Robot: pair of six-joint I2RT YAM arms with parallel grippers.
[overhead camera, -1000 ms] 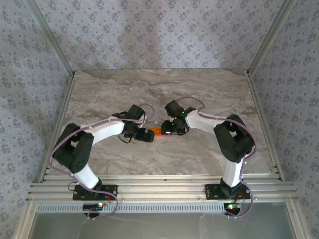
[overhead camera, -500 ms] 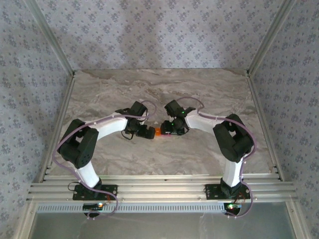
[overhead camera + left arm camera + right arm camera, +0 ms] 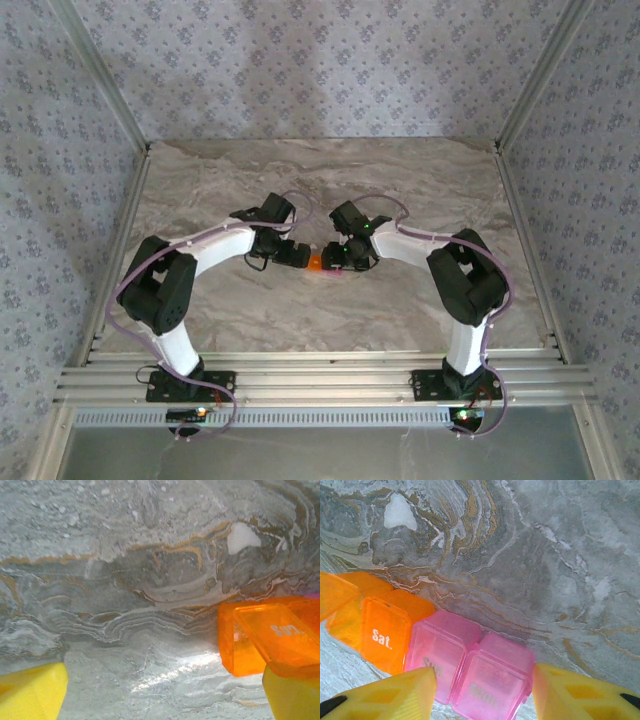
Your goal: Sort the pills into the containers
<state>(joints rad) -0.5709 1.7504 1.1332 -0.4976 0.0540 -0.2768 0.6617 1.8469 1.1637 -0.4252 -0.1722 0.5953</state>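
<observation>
The containers (image 3: 318,264) are a short strip lying on the marble table between my two grippers. In the right wrist view I see two shut pink compartments (image 3: 470,667) marked Sun and Mon, then an orange one (image 3: 385,635) marked Sat. My right gripper (image 3: 482,695) is partly closed. Its left finger overlaps the Sun compartment and its right finger stands at the Mon edge. In the left wrist view the orange end compartment (image 3: 250,640) has its lid tilted up. It sits by the right finger of my open left gripper (image 3: 165,692). I can make out no pills.
The marble tabletop (image 3: 400,180) has a white blotch (image 3: 243,536) in its pattern just beyond the strip. Metal rails (image 3: 320,380) run along the near edge and patterned walls enclose the other sides. Bare table lies behind and to both sides of the grippers.
My left gripper has moved forward, closing in on the orange end of the strip. The right gripper and the strip have stayed put.
</observation>
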